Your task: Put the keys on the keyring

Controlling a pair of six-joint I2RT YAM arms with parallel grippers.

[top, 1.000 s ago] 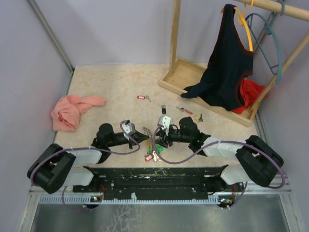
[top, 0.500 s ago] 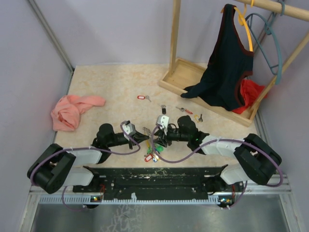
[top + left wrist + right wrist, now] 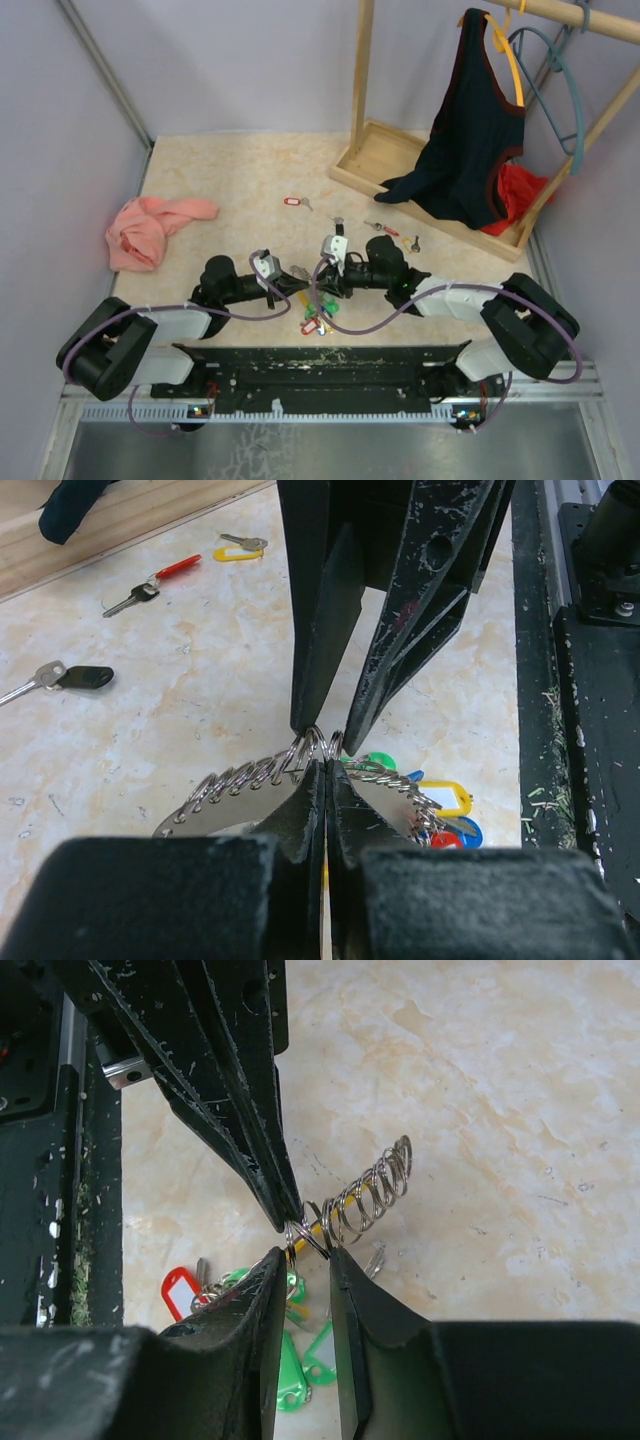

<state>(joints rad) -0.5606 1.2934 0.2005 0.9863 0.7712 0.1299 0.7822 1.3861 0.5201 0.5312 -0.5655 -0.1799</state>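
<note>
— Checking from the left: what lies beside the left arm?

— A crumpled pink cloth (image 3: 150,228) lies on the bench (image 3: 230,180), well apart from both arms.

— State of the left gripper (image 3: 325,770)?

— Fingers pressed fully together. The tips are clamped on the wire of the keyring (image 3: 250,777). The wire leaves the tips on both sides: a stretched coil of loops on each.

— And the right gripper (image 3: 305,1255)?

— It meets the left gripper tip to tip. Its fingers stand a narrow gap apart. The loops of the keyring fill that gap and touch both inner faces.

— Where are the keys (image 3: 315,320)?

— A bunch with red, green, yellow and blue tags is threaded on the keyring. It rests on the bench just on the near side of the two grippers, close to the black base rail (image 3: 320,365).

— Any loose ones?

— Four lie farther out on the bench: a red-tagged key (image 3: 292,202), a black-headed key (image 3: 70,677), a red-headed key (image 3: 150,580) and a yellow-tagged key (image 3: 240,550). All are apart from both grippers.

— Obstructions?

— The purple cable (image 3: 350,336) of the right arm loops down close beside the bunch. Farther right stands a wooden rack (image 3: 362,80). It carries a dark top (image 3: 470,120) and a teal hanger (image 3: 560,100).
</note>
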